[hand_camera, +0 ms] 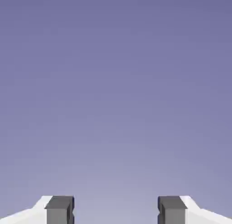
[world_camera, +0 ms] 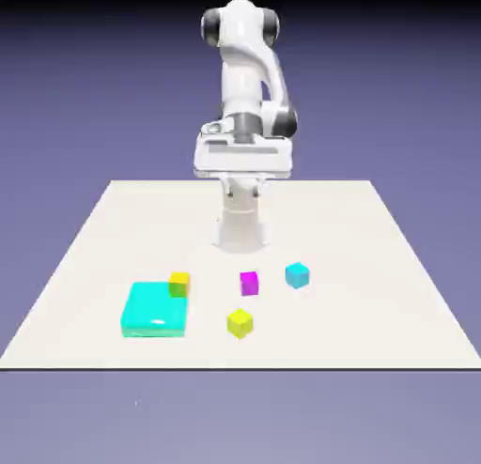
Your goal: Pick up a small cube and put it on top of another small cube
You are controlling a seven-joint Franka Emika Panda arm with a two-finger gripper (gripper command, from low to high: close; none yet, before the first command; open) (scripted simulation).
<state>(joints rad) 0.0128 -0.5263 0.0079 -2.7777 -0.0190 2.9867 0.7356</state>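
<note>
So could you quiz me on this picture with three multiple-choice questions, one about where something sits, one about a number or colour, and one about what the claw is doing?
1. Where does the orange cube sit?
A. At the far corner of the big cyan block
B. Stacked on the magenta cube
C. Off the table

2. How many small cubes are on the table?
A. Two
B. Four
C. Six

3. What is the gripper doing?
A. Clamping a cube
B. Shut tight and empty
C. Open and empty

Answers:
1 A: the orange cube stands against the cyan block's far corner on the exterior view's right.
2 B: orange, magenta, yellow cube and small cyan cube.
3 C: the hand view shows the fingertips wide apart with only backdrop between them.
</note>
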